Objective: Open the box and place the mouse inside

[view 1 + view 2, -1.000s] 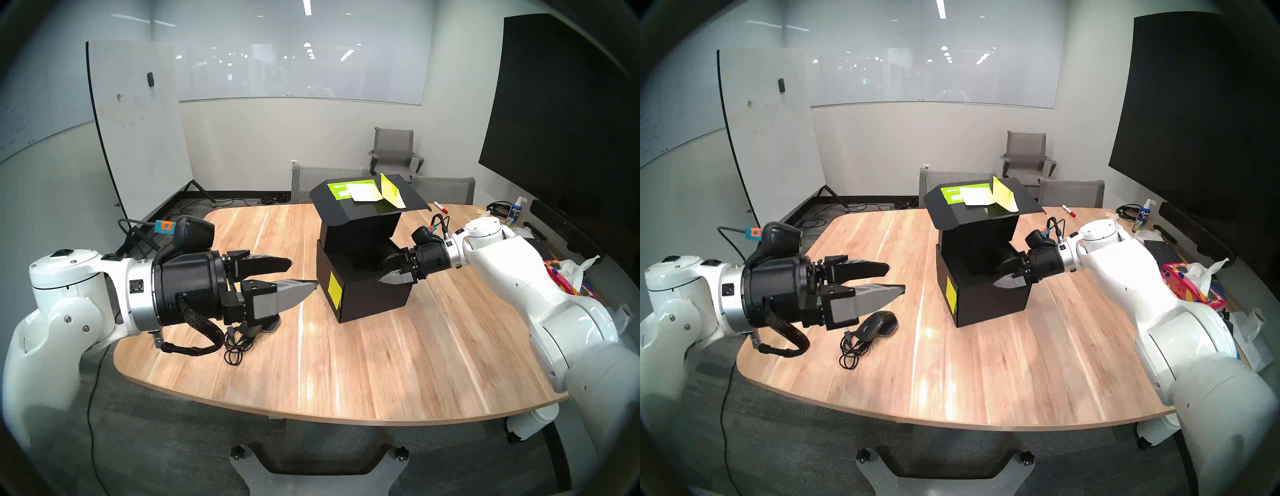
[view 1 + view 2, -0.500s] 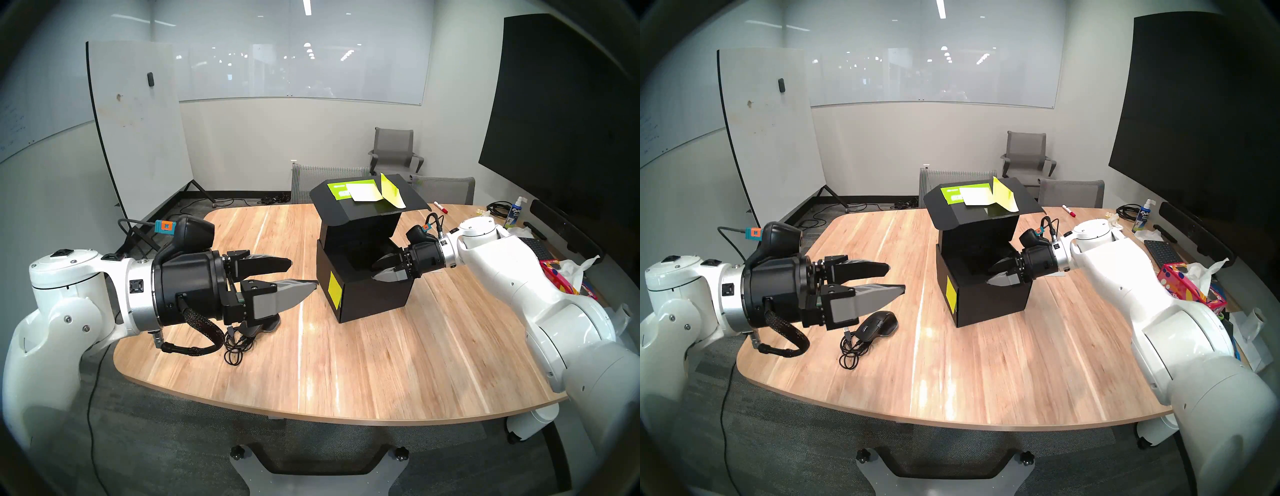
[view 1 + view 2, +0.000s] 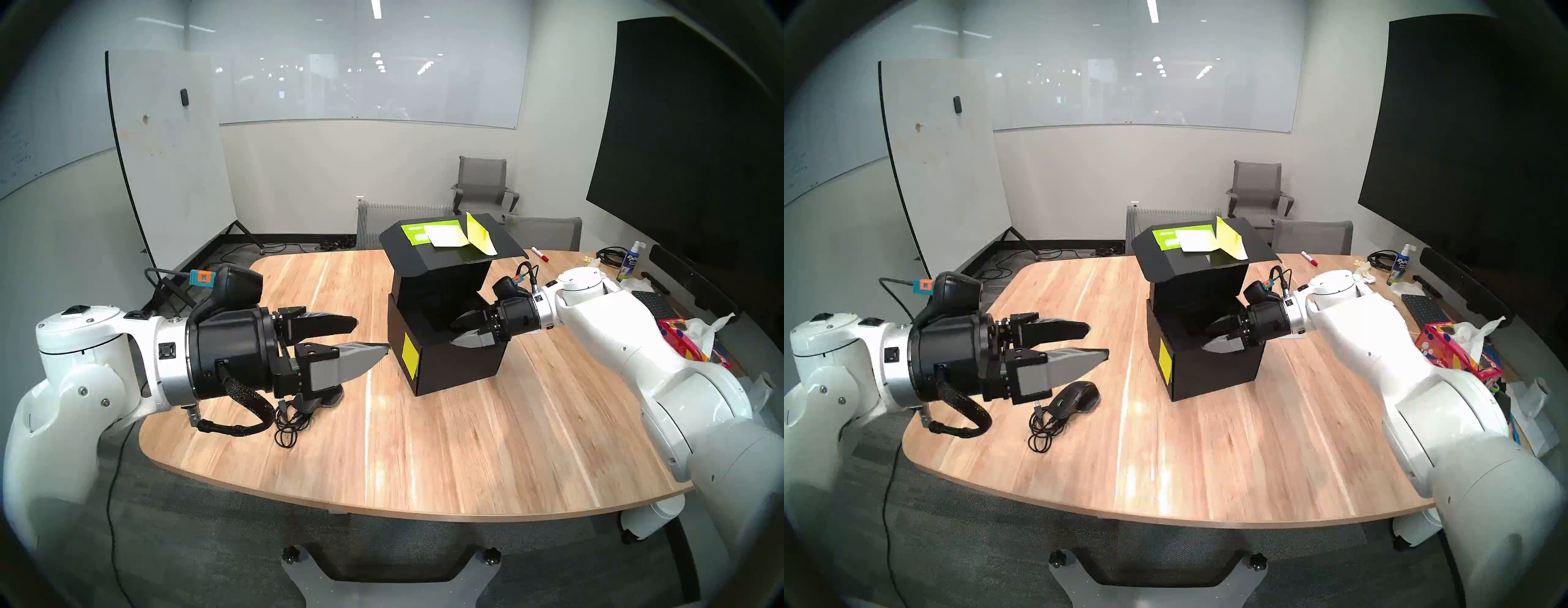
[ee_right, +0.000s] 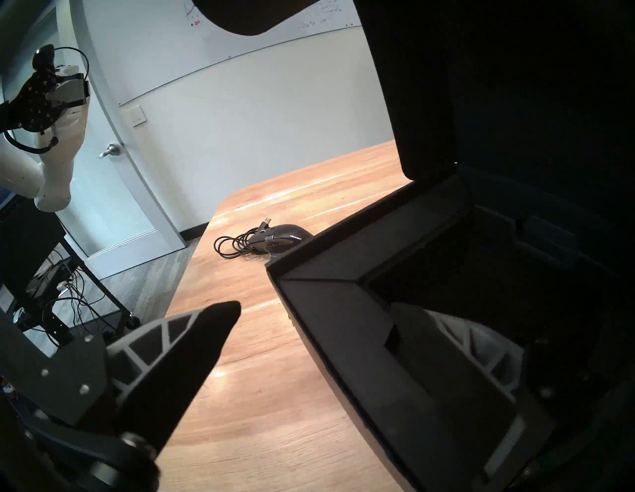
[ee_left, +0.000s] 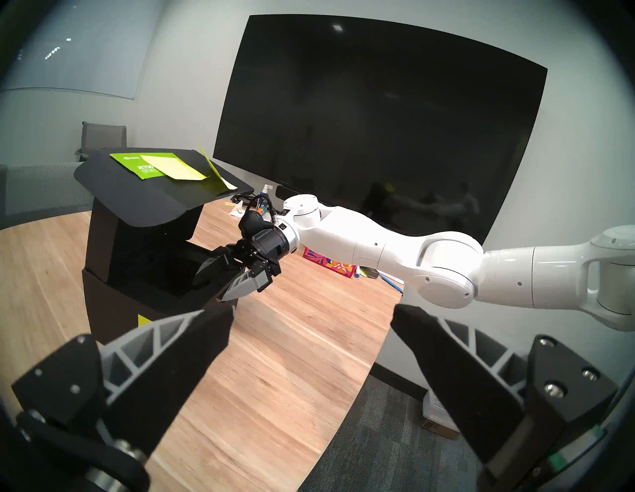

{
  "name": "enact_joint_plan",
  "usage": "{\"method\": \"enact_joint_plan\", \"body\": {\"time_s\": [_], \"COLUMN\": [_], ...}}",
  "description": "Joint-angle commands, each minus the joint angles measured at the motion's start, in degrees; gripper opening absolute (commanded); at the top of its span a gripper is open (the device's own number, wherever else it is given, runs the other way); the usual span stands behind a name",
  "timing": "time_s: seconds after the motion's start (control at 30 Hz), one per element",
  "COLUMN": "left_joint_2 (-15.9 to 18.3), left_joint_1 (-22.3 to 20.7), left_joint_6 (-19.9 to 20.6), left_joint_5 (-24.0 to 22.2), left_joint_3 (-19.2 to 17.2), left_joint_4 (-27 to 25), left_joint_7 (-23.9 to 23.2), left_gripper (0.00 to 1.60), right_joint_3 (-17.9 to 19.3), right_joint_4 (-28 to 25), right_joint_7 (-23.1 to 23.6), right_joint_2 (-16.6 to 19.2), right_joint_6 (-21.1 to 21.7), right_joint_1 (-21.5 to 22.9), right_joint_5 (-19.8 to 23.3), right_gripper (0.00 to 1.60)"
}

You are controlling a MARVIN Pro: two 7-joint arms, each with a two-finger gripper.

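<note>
**Right pincer edges deeper over the open box while the mouse waits**

From the left eye of the head camera, we see our right pincer (image 3: 459, 335) a little further in over the black box (image 3: 456, 365) than a second ago, jaws apart and straddling the near right wall, one finger inside and one outside. The flap lid (image 3: 449, 254) stands raised, exactly where it was. Our left pincer (image 3: 370, 337) hangs unmoved, spread wide and empty.

From the right eye, the mouse (image 3: 1076, 397) lies on the desk (image 3: 1208, 446) just below that left pincer (image 3: 1098, 342), its coiled cable (image 3: 1040, 429) beside it, neither one shifted.

Our left wrist camera shows the right pincer (image 5: 220, 276) at the box's (image 5: 113, 302) rim beneath the lifted lid (image 5: 151, 192).

Our right wrist camera looks into the dark cavity of the box (image 4: 343, 309), the mouse (image 4: 280, 238) beyond its corner, well apart.

We judge the opening nearly done; the mouse has yet to be picked up.
</note>
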Motion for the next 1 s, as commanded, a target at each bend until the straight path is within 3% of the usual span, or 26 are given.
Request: {"method": "enact_joint_plan", "body": {"time_s": [0.0, 0.97], "left_joint_2": [-0.02, -0.12], "left_joint_1": [-0.02, -0.08], "left_joint_6": [-0.05, 0.09], "left_joint_5": [0.10, 0.13], "left_joint_3": [-0.25, -0.25], "left_joint_4": [-0.42, -0.42], "left_joint_7": [0.11, 0.11], "left_gripper": [1.60, 1.60], "right_joint_3": [0.10, -0.25], "right_joint_4": [-0.51, -0.07], "right_joint_7": [-0.05, -0.05], "right_joint_2": [1.19, 2.08], "right_joint_6": [-1.11, -5.07], "right_joint_1": [1.04, 0.78], "right_joint_5": [1.48, 2.78], "right_gripper": [1.60, 1.60]}}
